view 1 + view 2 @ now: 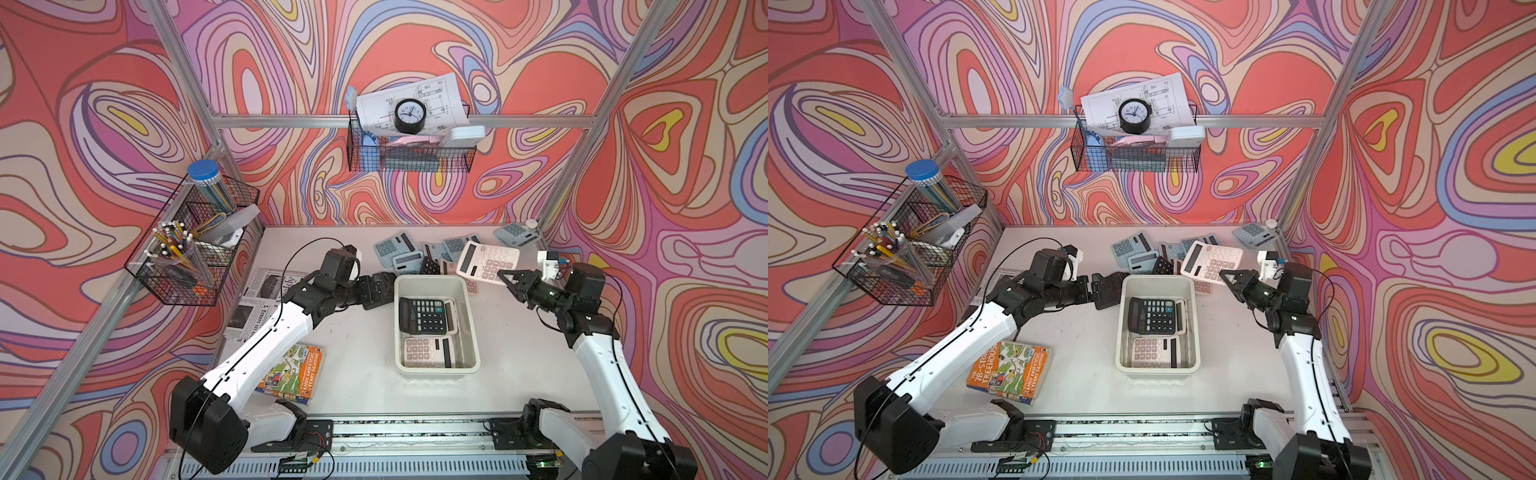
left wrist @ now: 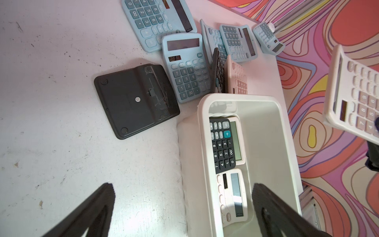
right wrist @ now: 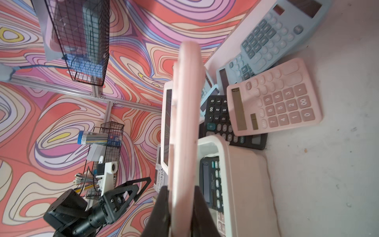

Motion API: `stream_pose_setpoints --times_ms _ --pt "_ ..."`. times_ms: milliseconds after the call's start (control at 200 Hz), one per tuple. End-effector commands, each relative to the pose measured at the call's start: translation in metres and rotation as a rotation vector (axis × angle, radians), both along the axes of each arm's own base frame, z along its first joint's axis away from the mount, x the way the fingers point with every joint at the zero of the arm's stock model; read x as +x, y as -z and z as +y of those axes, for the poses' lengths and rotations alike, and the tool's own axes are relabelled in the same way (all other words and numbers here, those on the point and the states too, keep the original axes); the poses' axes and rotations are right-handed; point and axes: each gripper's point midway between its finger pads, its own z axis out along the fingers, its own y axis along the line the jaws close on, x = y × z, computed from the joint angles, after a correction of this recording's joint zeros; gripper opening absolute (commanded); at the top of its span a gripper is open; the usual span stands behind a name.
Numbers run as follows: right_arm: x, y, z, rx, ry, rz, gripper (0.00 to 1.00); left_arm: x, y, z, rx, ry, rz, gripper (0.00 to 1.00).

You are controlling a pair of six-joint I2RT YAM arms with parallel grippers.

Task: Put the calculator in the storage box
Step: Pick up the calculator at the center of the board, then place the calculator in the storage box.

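At the left wall hangs a wire basket [image 1: 195, 253] of pencils and pens. Below it a newspaper [image 1: 255, 299] and a paperback book [image 1: 291, 370] lie on the table. The left gripper [image 2: 182, 185] is spread wide and holds nothing. In its wrist view one finger is over the table and the other over the storage box [image 1: 471, 320], straddling its near wall. A black calculator [image 2: 135, 100] lies face down just beside that box.

The box sits mid-table with a dark calculator [image 1: 422, 316] and a pale calculator [image 1: 428, 353] already inside. Behind it, blue calculators [image 1: 392, 247] crowd the far edge.

To the right, the right gripper [image 1: 503, 277] is clamped on the edge of the pink calculator [image 1: 486, 259], which is lifted clear, tilted, beyond the box's far right corner. Under it a second pink one [image 3: 274, 98] rests on another black one [image 3: 221, 123].

The table [image 1: 353, 332] is white and scuffed. A clock [image 1: 410, 116] sits in a back basket [image 1: 411, 162] against swirl-patterned walls.
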Motion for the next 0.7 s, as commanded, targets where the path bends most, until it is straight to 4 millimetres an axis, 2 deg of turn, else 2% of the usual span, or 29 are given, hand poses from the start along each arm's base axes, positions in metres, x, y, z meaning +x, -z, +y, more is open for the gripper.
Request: stream_pose_setpoints --times_ms 0,150,315,511,696 --pt "-0.023 -0.007 0.026 0.035 -0.103 0.034 0.1 -0.004 -0.008 -0.007 -0.077 0.026 -0.006 0.99" --pt "-0.048 -0.009 0.05 0.037 -0.184 0.066 0.1 -0.019 -0.002 -0.017 -0.159 0.071 0.044 0.99" --pt "-0.072 -0.005 0.072 0.02 -0.275 0.124 0.12 -0.031 0.017 -0.015 -0.181 0.063 0.075 0.98" --pt "-0.079 0.013 0.081 -0.027 -0.296 0.187 0.12 -0.031 0.032 -0.003 -0.135 0.02 0.073 0.98" --pt "-0.082 0.034 0.1 -0.07 -0.346 0.239 0.12 -0.031 0.044 0.013 -0.094 -0.056 0.047 0.98"
